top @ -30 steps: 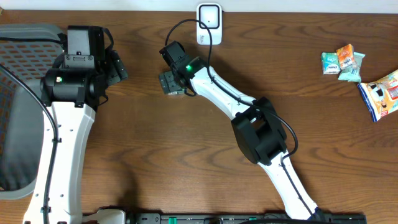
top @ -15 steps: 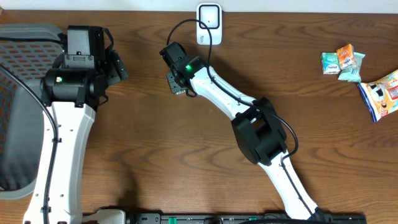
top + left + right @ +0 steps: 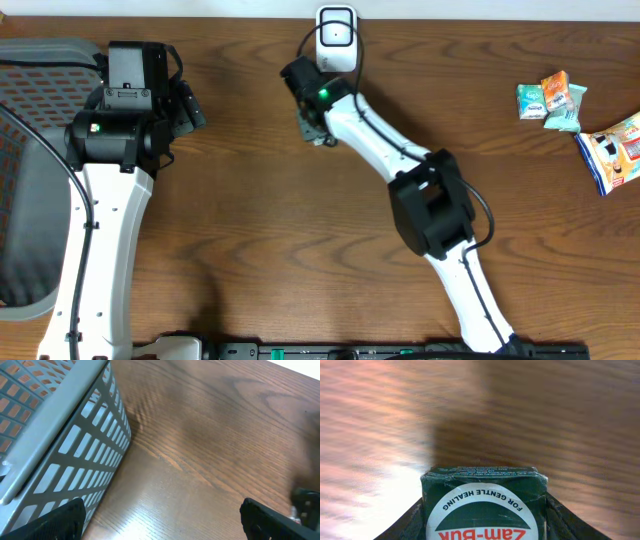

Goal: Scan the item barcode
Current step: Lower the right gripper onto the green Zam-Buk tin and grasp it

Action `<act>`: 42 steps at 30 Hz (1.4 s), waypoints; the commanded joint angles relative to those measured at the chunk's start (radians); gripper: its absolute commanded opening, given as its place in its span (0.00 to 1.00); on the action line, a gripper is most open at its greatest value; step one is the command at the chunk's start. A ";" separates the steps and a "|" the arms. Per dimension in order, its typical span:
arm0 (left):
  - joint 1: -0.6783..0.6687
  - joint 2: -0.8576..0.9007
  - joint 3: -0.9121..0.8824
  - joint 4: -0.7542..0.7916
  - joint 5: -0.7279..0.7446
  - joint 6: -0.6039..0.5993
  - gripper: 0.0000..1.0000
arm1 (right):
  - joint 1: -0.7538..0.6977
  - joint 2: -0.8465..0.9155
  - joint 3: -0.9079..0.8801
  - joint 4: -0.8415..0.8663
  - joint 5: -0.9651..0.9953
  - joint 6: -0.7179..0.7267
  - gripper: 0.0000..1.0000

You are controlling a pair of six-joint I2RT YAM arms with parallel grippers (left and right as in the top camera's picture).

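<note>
Right pincer [image 3: 484, 527] grips a Zam-Buk box [image 3: 482, 491], its label unreadable overhead.

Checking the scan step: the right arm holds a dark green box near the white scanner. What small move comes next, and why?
Probably ease the dark green Zam-Buk box toward the face of the white scanner, turning a barcode side to it. The right gripper clamps the box in its jaws just short of the scanner, and no barcode shows.
</note>
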 commanded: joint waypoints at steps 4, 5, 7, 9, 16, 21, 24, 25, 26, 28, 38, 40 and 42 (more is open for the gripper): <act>0.003 0.004 0.003 -0.003 -0.013 0.013 0.98 | -0.064 -0.054 -0.003 -0.055 -0.007 0.010 0.59; 0.003 0.004 0.003 -0.003 -0.013 0.013 0.98 | -0.069 -0.054 -0.003 -0.064 -0.006 -0.003 0.62; 0.003 0.004 0.003 -0.004 -0.013 0.013 0.98 | -0.076 -0.054 -0.003 -0.087 -0.006 -0.045 0.68; 0.003 0.004 0.003 -0.003 -0.013 0.013 0.98 | -0.082 -0.054 -0.003 -0.109 -0.006 -0.077 0.73; 0.003 0.004 0.003 -0.003 -0.013 0.013 0.98 | -0.087 -0.054 -0.002 -0.145 -0.006 -0.213 0.75; 0.003 0.004 0.003 -0.004 -0.013 0.013 0.98 | -0.087 -0.054 -0.002 -0.105 -0.006 -0.282 0.69; 0.003 0.004 0.003 -0.004 -0.013 0.013 0.98 | -0.089 -0.054 -0.002 -0.058 -0.011 -0.294 0.62; 0.003 0.004 0.003 -0.004 -0.013 0.013 0.98 | -0.090 -0.054 -0.002 -0.048 -0.022 -0.294 0.62; 0.003 0.004 0.003 -0.004 -0.013 0.013 0.98 | -0.093 -0.054 -0.002 -0.042 -0.026 -0.294 0.62; 0.003 0.004 0.003 -0.003 -0.013 0.013 0.98 | -0.098 -0.054 -0.002 -0.039 -0.029 -0.284 0.64; 0.003 0.004 0.003 -0.003 -0.013 0.013 0.98 | -0.155 -0.054 -0.004 -0.061 -0.169 -0.196 0.70; 0.003 0.004 0.003 -0.003 -0.013 0.013 0.98 | -0.166 -0.054 -0.012 -0.063 -0.211 -0.196 0.66; 0.003 0.004 0.003 -0.004 -0.013 0.013 0.98 | -0.172 -0.054 -0.022 -0.065 -0.233 -0.196 0.59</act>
